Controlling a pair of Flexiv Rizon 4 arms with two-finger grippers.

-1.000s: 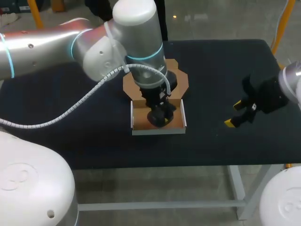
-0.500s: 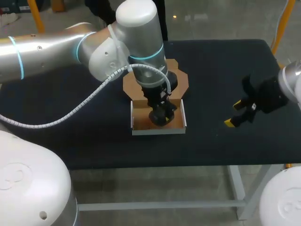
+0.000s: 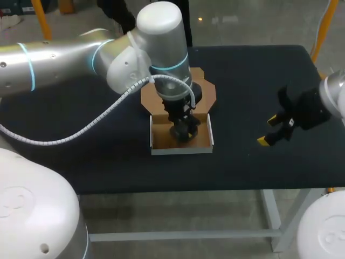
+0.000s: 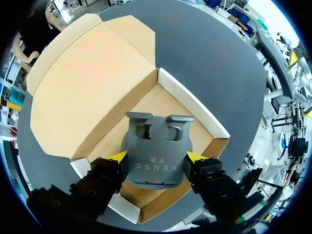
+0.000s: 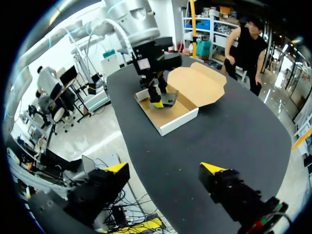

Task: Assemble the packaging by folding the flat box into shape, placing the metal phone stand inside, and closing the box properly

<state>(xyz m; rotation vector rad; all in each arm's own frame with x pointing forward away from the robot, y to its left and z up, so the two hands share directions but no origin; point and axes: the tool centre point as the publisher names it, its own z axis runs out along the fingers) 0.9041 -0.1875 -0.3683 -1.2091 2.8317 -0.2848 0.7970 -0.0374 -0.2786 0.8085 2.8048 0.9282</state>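
A: Dark, matte cloth is seen over the whole table (image 3: 253,172). What is held in the left gripper (image 4: 157,157)?

B: The phone stand (image 4: 156,141) is clamped there, with a yellow tip pressed against each of its long sides. It is a smooth, dull grey metal plate with rounded corners. A rectangular cut-out and two small hooked lips are seen at the end away from the fingers.

A: And where is it placed?

B: Inside the box (image 4: 194,106), over the brown floor of the tray. Whether the floor is touched cannot be told. In the right wrist view the stand is seen tilted.

A: How is the box made?

B: Of thin cardboard, white outside and raw brown inside. Low walls are folded up into a shallow rectangular tray. The lid (image 4: 87,78) is laid open and flat on the table behind it, with angled side flaps.

A: And the other arm?

B: The right gripper (image 5: 164,168) is held well apart from the box, above bare cloth. Its fingers are spread wide and nothing is held between them.

A: What has changed over the last second?

B: The left arm (image 3: 81,54) has been swung a little, so its silver link and wrist housing are shifted toward the table's middle. The gripper with the stand appears slightly nearer the lid side of the tray. The box and the right gripper are left where they were.
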